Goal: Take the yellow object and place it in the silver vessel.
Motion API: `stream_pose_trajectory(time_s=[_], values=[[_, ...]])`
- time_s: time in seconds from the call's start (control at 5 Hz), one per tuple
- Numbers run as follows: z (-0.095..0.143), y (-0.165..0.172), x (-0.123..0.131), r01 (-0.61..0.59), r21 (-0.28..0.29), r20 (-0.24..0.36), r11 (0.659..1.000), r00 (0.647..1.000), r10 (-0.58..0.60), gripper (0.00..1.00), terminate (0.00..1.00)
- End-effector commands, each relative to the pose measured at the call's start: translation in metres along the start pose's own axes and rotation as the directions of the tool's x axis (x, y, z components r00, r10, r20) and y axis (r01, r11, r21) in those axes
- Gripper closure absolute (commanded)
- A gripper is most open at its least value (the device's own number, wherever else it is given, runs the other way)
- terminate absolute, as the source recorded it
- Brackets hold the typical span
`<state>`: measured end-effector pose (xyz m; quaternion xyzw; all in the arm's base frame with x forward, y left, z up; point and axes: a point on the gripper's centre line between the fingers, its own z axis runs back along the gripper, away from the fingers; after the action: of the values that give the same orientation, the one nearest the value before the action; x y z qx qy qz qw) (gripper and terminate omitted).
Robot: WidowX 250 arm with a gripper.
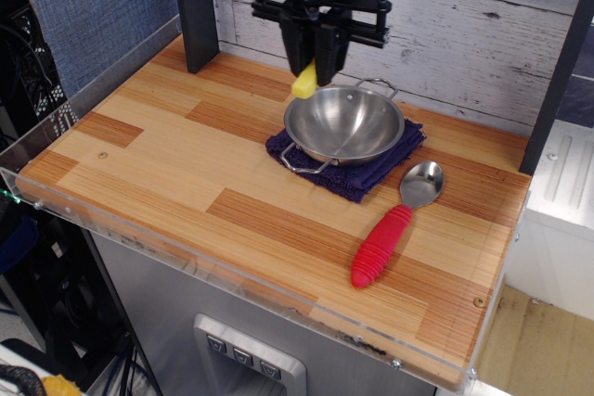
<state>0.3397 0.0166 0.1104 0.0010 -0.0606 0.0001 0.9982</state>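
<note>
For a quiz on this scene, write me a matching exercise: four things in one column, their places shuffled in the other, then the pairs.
1. yellow object
2. vessel
3. spoon
4. cloth

A. flat on the wood, right of the vessel
B. under the vessel
C. held in the gripper, by the vessel's left rim
D. on the cloth

Pairs: 1-C, 2-D, 3-A, 4-B

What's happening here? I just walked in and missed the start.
A robot arm's gripper holds a small yellow object just above the far-left rim of a silver vessel. The vessel sits empty on a dark blue cloth on the wooden table. A red-handled spoon lies beside it, untouched.
</note>
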Motion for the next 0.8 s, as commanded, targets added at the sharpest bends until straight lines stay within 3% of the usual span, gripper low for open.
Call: stream_pose_trajectory(time_s=[0.0,0.2,0.4,0.6], values=[[-0.005,0.003,0.004,-0.023,-0.009,0.017,1.0,1.0,0.023,1.0,0.0],[-0.006,-0.003,0.005,-0.008,-0.02,0.003,1.0,1.0,0.008,0.0,0.0],[-0.005,-0.004,0.004,-0.007,-0.017,0.009,1.0,1.0,0.007,0.0,0.0],[0.01,-0.004,0.007,-0.011,-0.016,0.054,1.0,0.998,0.012,0.0,0.0]])
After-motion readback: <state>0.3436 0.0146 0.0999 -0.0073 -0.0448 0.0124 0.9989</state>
